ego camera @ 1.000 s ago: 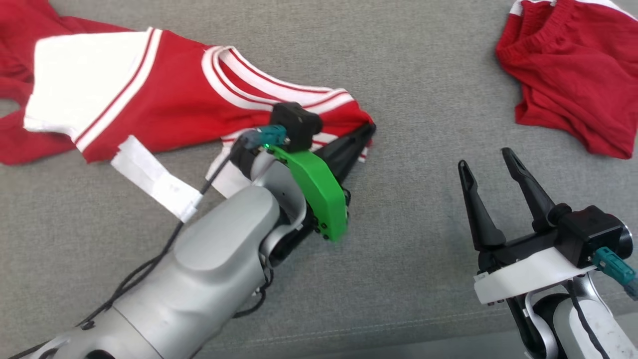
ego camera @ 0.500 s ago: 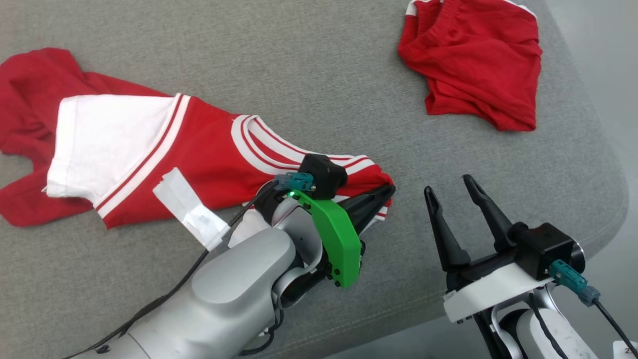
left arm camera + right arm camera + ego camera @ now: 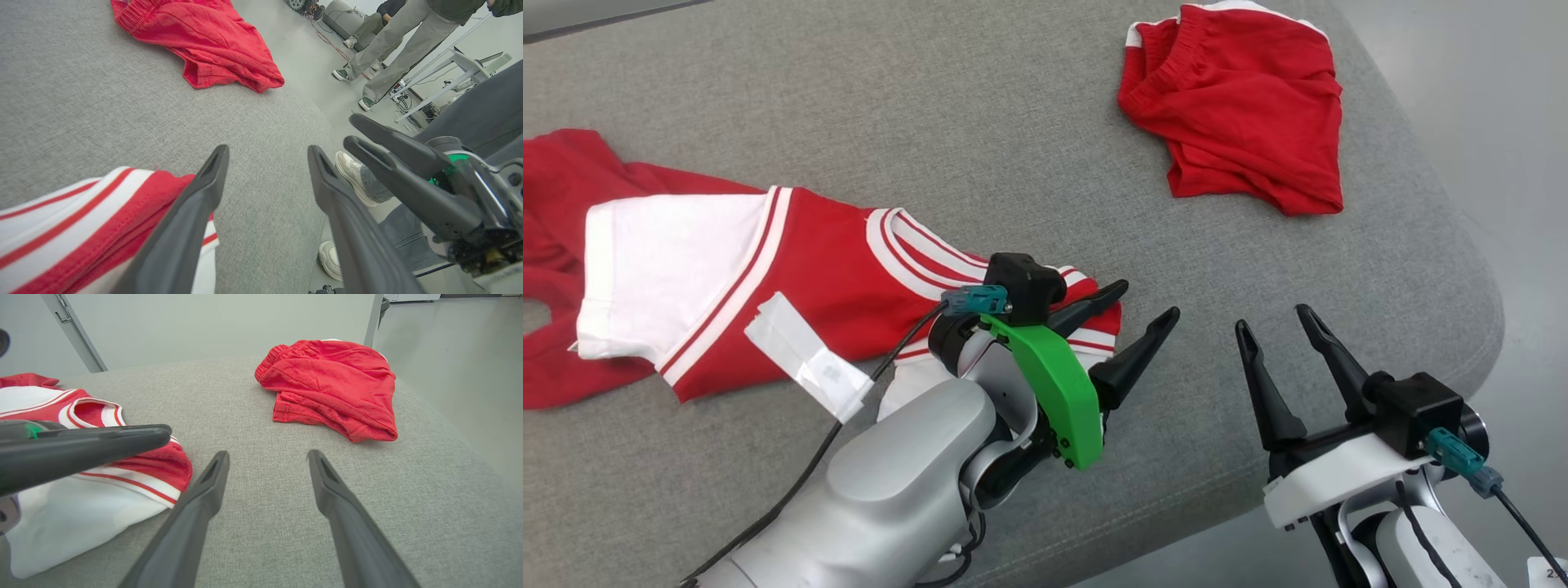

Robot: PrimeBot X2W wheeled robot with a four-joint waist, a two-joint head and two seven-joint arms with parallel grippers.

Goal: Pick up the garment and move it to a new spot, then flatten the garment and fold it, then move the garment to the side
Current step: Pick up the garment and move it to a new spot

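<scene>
The garment (image 3: 825, 269), a red jersey with white panels and striped trim, lies spread on the grey padded surface, running off the left of the head view. My left gripper (image 3: 1148, 299) stands open at the jersey's right end, one finger over the striped hem and the other over bare cushion. In the left wrist view the left gripper (image 3: 267, 149) has nothing between its fingers, and the garment's hem (image 3: 81, 212) lies under the left finger. My right gripper (image 3: 1272, 318) is open and empty, a little to the right over the cushion; it is also open in its own wrist view (image 3: 267, 453).
A crumpled pair of red shorts (image 3: 1241, 147) lies at the back right. The cushion's rounded edge (image 3: 1462, 269) drops to the floor on the right. A person's legs (image 3: 392, 45) stand on the floor beyond, and a shoe (image 3: 347, 167) is close to the edge.
My left gripper has opened and let go of the jersey's right end, which now rests on the cushion. The head camera has shifted, so the whole picture moved.
</scene>
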